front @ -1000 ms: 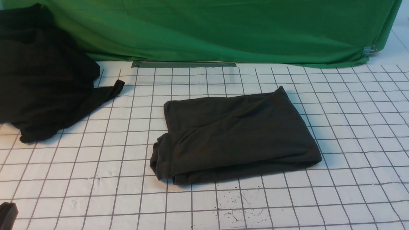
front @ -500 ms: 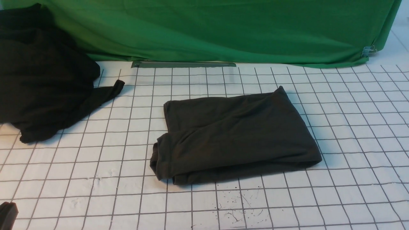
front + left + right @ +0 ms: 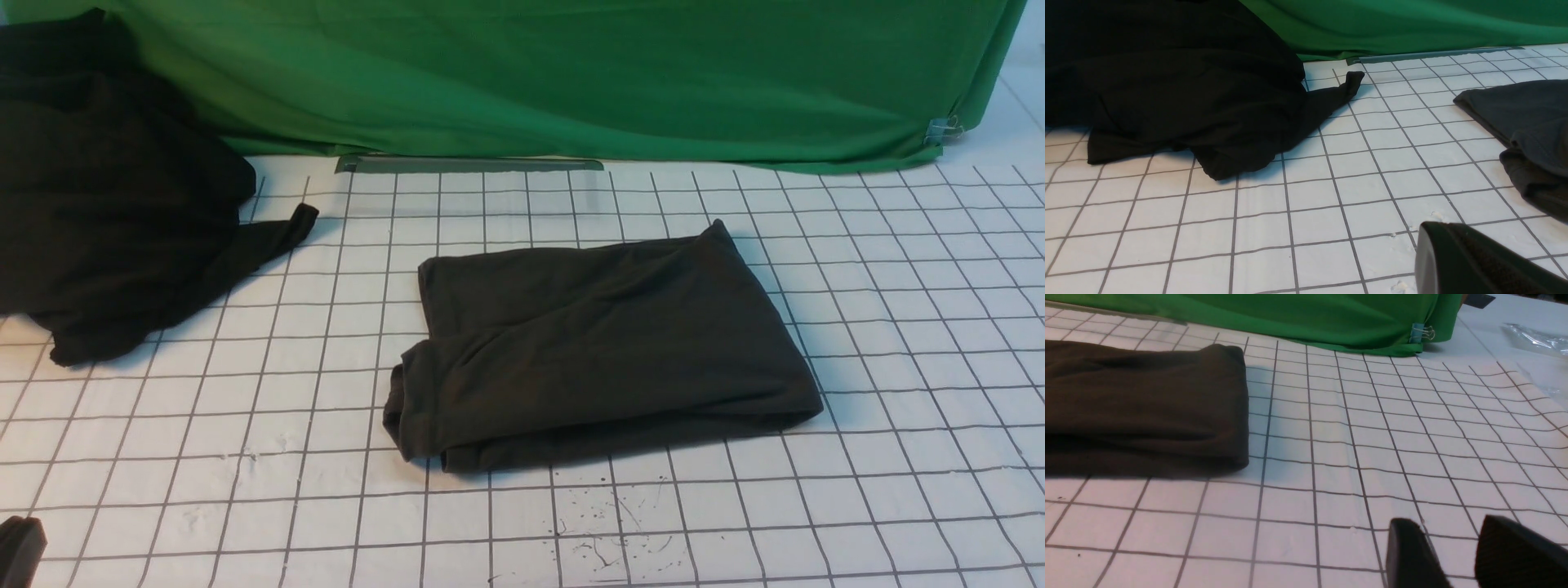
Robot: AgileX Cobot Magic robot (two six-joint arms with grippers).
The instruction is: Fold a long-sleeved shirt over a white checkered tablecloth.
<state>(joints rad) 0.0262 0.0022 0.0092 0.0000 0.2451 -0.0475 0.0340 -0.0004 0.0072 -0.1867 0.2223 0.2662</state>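
Note:
The long-sleeved shirt [image 3: 600,347] lies folded into a dark brown rectangle in the middle of the white checkered tablecloth [image 3: 245,457]. My left gripper [image 3: 16,551] shows only as a black tip at the near left corner, well away from the shirt. In the left wrist view the left gripper [image 3: 1437,234] is shut with nothing in it, and the shirt's edge [image 3: 1531,122] lies off to one side. My right gripper [image 3: 1449,524] is open over bare tablecloth [image 3: 1331,498], holding nothing. The folded shirt [image 3: 1143,404] lies apart from it.
A blacker garment bundle [image 3: 106,204] is heaped at the far left, one sleeve end reaching onto the grid. A green cloth [image 3: 571,73] hangs along the back, held by a binder clip [image 3: 943,129]. A grey strip [image 3: 469,164] lies at its foot.

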